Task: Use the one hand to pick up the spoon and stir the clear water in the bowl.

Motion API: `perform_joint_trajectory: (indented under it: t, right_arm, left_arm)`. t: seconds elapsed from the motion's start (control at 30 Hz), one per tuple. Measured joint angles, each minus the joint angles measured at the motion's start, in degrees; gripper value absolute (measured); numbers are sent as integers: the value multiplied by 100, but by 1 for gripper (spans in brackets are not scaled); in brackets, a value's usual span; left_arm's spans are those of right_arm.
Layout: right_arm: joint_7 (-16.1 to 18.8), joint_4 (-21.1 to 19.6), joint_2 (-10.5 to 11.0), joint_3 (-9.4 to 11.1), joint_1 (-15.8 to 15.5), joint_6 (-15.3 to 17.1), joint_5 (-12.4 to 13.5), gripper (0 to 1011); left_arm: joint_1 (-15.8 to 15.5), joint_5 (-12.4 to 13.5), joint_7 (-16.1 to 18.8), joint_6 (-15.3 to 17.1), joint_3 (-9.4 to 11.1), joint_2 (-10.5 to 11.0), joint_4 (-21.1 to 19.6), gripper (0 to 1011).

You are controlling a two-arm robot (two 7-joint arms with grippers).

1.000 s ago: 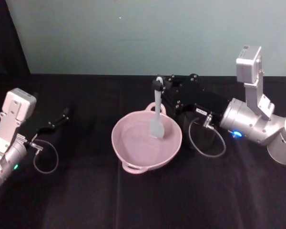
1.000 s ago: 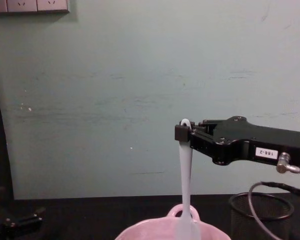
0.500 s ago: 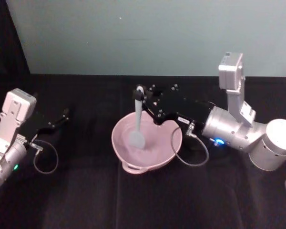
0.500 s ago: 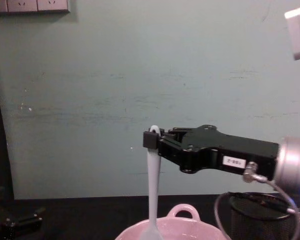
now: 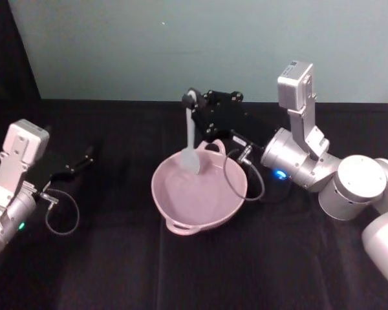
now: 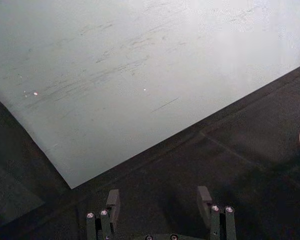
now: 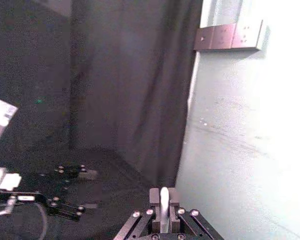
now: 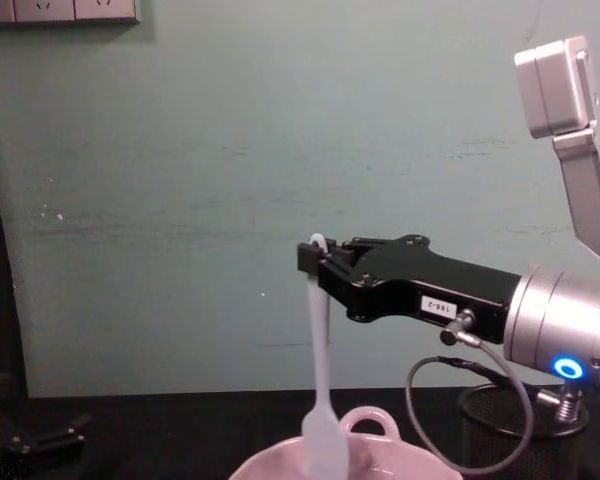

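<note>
1. The right gripper [image 5: 193, 101] hangs above the far side of the pink bowl [image 5: 181, 226], its fingers clamped on the handle tip of the white spoon [image 5: 190, 139].
2. The spoon hangs nearly upright from that grip, its broad blade lowered inside the bowl close to the loop handle on the far rim. Whether the blade touches the water cannot be told.
3. The bowl sits mid-table on a black cloth [image 5: 116, 271], before a pale green wall [image 8: 180, 200].
4. The left gripper [image 5: 85, 157] is held low over the cloth at the robot's left, well apart from the bowl, fingers spread and empty.
5. A black wire-mesh cup [image 8: 485, 445] stands to the bowl's right, beneath the right arm.
</note>
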Motion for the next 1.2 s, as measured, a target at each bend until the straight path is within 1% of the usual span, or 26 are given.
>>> perform_joint_trajectory:
  t: [0.13,0.2,0.3,0.37,0.4,0.53,0.63,0.8,0.87,0.97,1.0,1.07,1.2]
  right_arm:
    - [-91,2,31,80,-10,-43,-129,108]
    - [-175,-69,102,159,-56,-44,-238,108]
    - [-194,-158,170,214,-107,-10,-287,108]
    - [-185,-298,268,269,-185,78,-302,108]
    - [-160,-421,340,305,-253,161,-295,108]
    - [-43,-651,473,363,-387,305,-223,108]
    - [106,-991,647,414,-604,466,-75,108]
    - [233,-1329,777,431,-829,578,109,108]
    - [302,-1448,810,407,-905,631,208,108]
    - [356,-1513,803,325,-961,653,272,108]
    - [356,-1513,803,325,-961,653,272,108]
    - [362,-1478,735,234,-963,623,275,108]
    - [355,-1342,601,134,-914,519,256,108]
  left_arm:
    - [0,0,0,0,0,0,0,1011]
    - [0,0,0,0,0,0,0,1011]
    - [0,0,0,0,0,0,0,1011]
    - [0,0,0,0,0,0,0,1011]
    - [0,0,0,0,0,0,0,1011]
    - [0,0,0,0,0,0,0,1011]
    - [0,0,0,0,0,0,0,1011]
    - [0,0,0,0,0,0,0,1011]
    - [0,0,0,0,0,0,0,1011]
    - [0,0,0,0,0,0,0,1011]
    - [0,0,0,0,0,0,0,1011]
    - [0,0,0,0,0,0,0,1011]
    - [0,0,0,0,0,0,0,1011]
